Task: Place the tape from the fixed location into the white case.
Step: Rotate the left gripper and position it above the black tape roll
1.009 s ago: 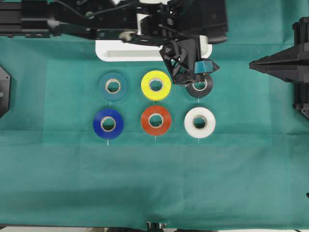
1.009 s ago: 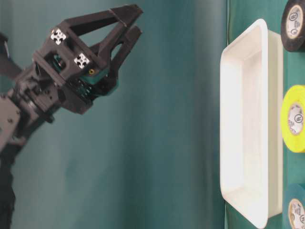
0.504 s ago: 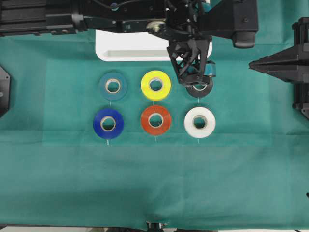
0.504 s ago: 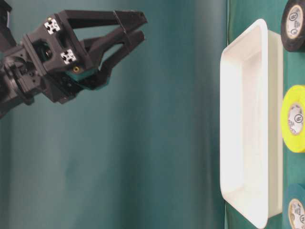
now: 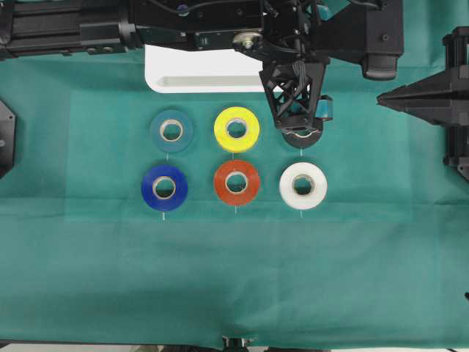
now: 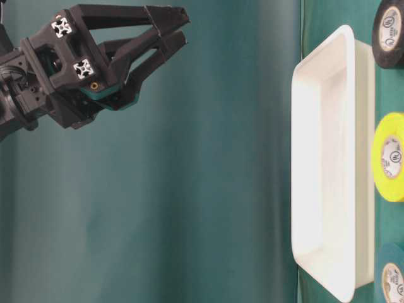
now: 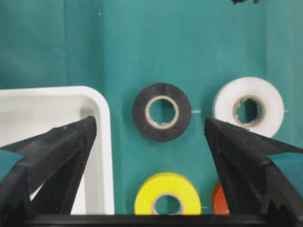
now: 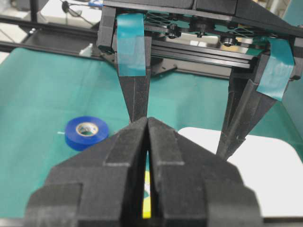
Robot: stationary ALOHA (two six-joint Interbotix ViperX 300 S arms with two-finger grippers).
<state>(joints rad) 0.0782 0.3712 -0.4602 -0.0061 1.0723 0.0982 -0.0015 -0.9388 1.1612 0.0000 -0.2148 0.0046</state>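
Above the black tape [image 7: 162, 112] — lying flat just beside the white case [image 7: 102, 156] — the left gripper [image 7: 150, 137] hangs spread wide; a skewed descent could clip the case rim or the yellow roll [image 7: 166, 200].

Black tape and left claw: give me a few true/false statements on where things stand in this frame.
1. The black tape lies flat on the cloth, outside the white case. True.
2. The left claw is shut on the black tape. False: its jaws are wide open and hold nothing; in the wrist view the tape shows between them.
3. The white case already holds a roll. False: what shows of it is empty.
4. The white tape sits next to the black tape. True.
5. The right claw is open. False: its jaws are closed together.
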